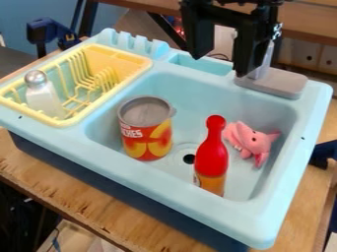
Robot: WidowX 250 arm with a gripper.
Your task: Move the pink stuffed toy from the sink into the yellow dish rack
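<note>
My black gripper [222, 49] hangs over the back edge of the sink, in front of the grey faucet [273, 78]. It is open, its two fingers wide apart with nothing between them. Below it in the light blue basin [197, 93] stand a can [146, 129] with an orange and red label, at the left, and a red-capped bottle [211, 156] with an orange lower part. A pink plush toy [252, 141] lies right of the bottle, by the basin's right wall.
At the left, a yellow dish rack [115, 58] holds a glass shaker [43, 94] with a metal top. The sink unit stands on a wooden table [79, 202]. Blue clamps [51, 32] grip near the back left and at the right edge.
</note>
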